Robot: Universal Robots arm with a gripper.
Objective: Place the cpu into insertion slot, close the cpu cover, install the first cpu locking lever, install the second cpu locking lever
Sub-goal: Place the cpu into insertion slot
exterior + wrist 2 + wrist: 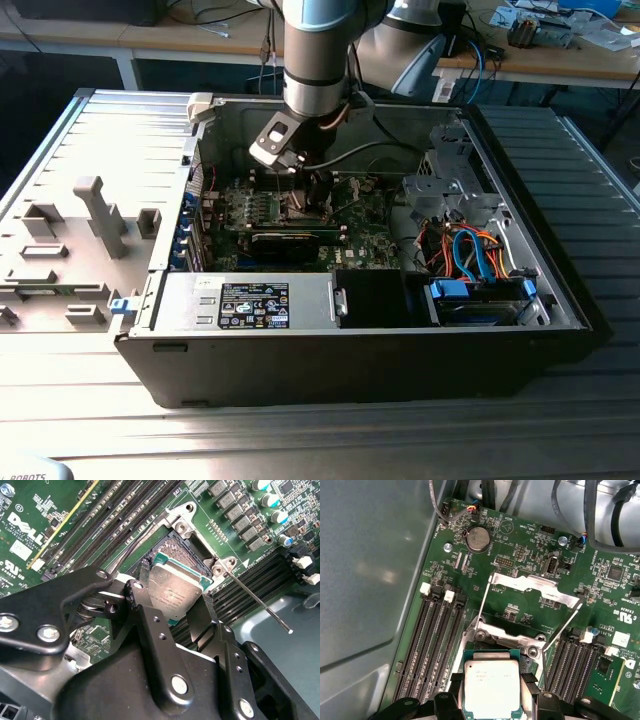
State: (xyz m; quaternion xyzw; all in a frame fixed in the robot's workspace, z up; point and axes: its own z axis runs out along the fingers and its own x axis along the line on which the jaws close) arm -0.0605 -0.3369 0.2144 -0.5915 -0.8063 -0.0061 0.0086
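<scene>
Arm (318,60) vertical, wrist down inside the case (350,360). My gripper (175,611) pinches the cpu (177,591) by two opposite edges, over the insertion slot (172,547). Beyond it the cpu cover (530,586) stands raised; memory slots (432,645) crowd both sides.

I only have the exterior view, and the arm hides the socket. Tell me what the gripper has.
Observer: In both wrist views the gripper is shut on the cpu, with fingers at two opposite edges, holding it over the insertion slot.
Operator: Now report on the cover.
Observer: In the first wrist view the cpu cover is swung open, standing raised beyond the slot and not over the chip.
</scene>
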